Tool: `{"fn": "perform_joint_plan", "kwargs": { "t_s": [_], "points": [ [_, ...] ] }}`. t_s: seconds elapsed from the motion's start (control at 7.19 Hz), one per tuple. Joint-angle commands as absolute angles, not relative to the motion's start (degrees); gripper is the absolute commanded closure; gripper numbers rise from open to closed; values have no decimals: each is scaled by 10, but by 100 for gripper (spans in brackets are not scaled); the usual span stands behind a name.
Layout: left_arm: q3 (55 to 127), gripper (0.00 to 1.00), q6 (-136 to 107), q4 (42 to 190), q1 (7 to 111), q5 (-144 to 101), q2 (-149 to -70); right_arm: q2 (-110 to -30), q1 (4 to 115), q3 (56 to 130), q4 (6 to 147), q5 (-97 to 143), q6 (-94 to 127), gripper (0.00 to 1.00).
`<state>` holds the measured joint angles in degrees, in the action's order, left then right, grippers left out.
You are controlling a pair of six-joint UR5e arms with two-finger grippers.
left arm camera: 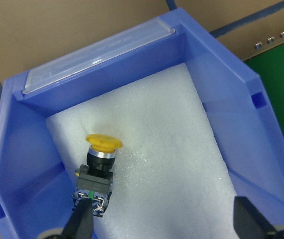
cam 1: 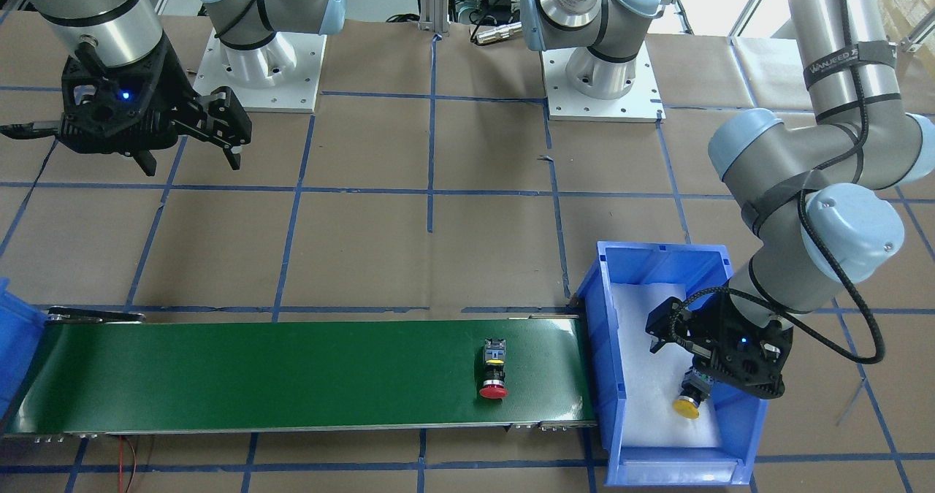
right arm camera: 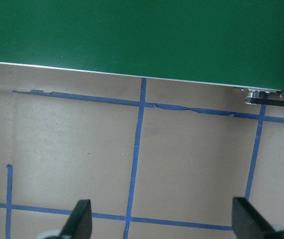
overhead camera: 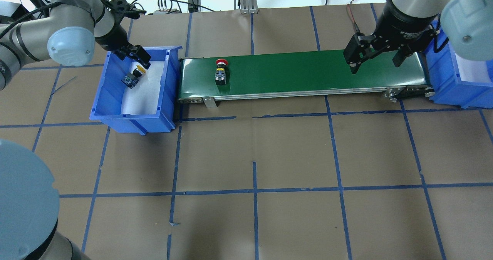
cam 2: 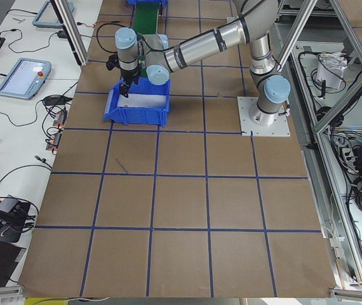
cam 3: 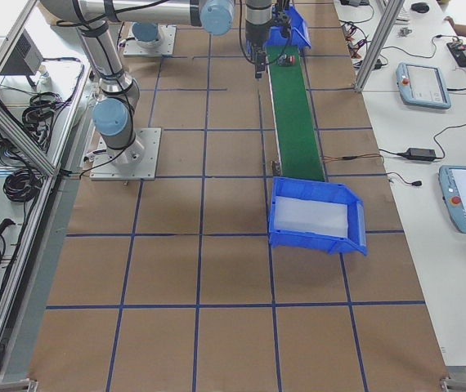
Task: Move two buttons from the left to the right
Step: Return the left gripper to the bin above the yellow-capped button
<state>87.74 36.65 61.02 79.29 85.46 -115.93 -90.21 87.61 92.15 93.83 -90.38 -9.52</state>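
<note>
The red-capped button (overhead camera: 220, 73) lies on its side on the green conveyor belt (overhead camera: 308, 73), near the belt's left end; it also shows in the front view (cam 1: 494, 376). The yellow-capped button (left arm camera: 98, 169) lies on white foam inside the left blue bin (overhead camera: 115, 115), and shows from above (overhead camera: 134, 77) and from the front (cam 1: 691, 398). My left gripper (left arm camera: 164, 224) is open and high above that bin; its left finger (left arm camera: 82, 221) is still well above the button's body. My right gripper (overhead camera: 375, 63) is open and empty, above the belt's near edge towards its right end.
A second blue bin (overhead camera: 462, 90) with white foam stands at the belt's right end. The table is brown paper with a blue tape grid (overhead camera: 254, 190). Both arm bases (cam 1: 259, 62) sit on white plates at the back.
</note>
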Motion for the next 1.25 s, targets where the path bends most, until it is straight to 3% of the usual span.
{"fn": "perform_joint_plan", "kwargs": {
  "t_s": [0.0, 0.14, 0.28, 1.11],
  "points": [
    [875, 23, 378, 592, 793, 862, -1178, -906, 875, 933, 943, -906, -95, 0],
    [875, 36, 378, 592, 793, 886, -1180, -906, 875, 932, 946, -907, -96, 0],
    [875, 40, 379, 590, 793, 895, -1183, -906, 875, 932, 945, -908, -95, 0],
    [863, 40, 374, 564, 797, 917, -1223, -906, 875, 932, 946, -908, -96, 0]
  ]
}}
